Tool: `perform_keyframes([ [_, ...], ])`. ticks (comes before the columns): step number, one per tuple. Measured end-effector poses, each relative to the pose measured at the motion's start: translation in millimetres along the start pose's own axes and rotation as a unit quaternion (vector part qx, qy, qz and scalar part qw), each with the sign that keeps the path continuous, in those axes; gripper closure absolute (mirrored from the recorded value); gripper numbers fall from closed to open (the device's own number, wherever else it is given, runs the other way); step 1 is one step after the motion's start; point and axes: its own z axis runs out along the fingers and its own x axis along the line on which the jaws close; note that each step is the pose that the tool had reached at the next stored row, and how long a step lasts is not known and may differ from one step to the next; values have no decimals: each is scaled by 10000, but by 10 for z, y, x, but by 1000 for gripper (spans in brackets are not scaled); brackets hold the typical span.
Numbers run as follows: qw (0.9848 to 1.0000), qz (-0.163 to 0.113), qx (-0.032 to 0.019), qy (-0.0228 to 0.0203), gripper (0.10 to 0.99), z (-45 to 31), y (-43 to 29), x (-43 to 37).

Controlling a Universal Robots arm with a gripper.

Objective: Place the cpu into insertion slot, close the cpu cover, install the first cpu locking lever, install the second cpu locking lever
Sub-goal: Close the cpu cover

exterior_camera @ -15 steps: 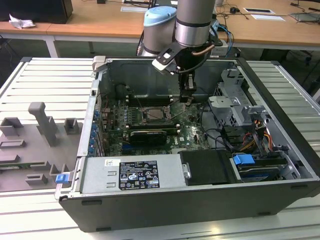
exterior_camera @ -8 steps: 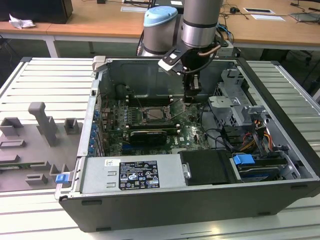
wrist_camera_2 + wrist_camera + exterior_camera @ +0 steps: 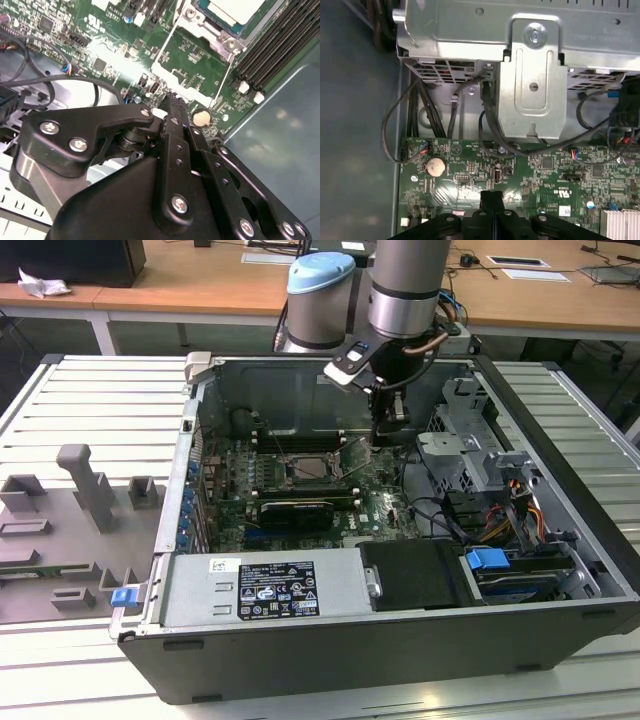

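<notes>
Cannot make out any text. Black label [image 3: 276, 590] with white print and symbols on the silver power supply box [image 3: 340, 585] (just beside a small white sticker [image 3: 225, 567]): too small to read. White markings [image 3: 95, 21] on the green motherboard [image 3: 115, 45]: equally unreadable.

- Black metal hand [image 3: 172, 101], fingers pressed together, tip at the thin silver square-frame cpu cover [image 3: 162, 70].
- Pale silver square cpu [image 3: 235, 9] lies in the silver-rimmed insertion slot [image 3: 210, 31].

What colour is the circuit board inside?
The circuit board is green; the first wrist view shows it best.
</notes>
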Motion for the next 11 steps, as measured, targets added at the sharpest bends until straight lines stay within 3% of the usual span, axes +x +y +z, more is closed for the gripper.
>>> perform_keyframes([
  [7,10000,-1,18,0,980,57,72,20],
  [11,10000,-7,54,1,980,110,65,23],
])
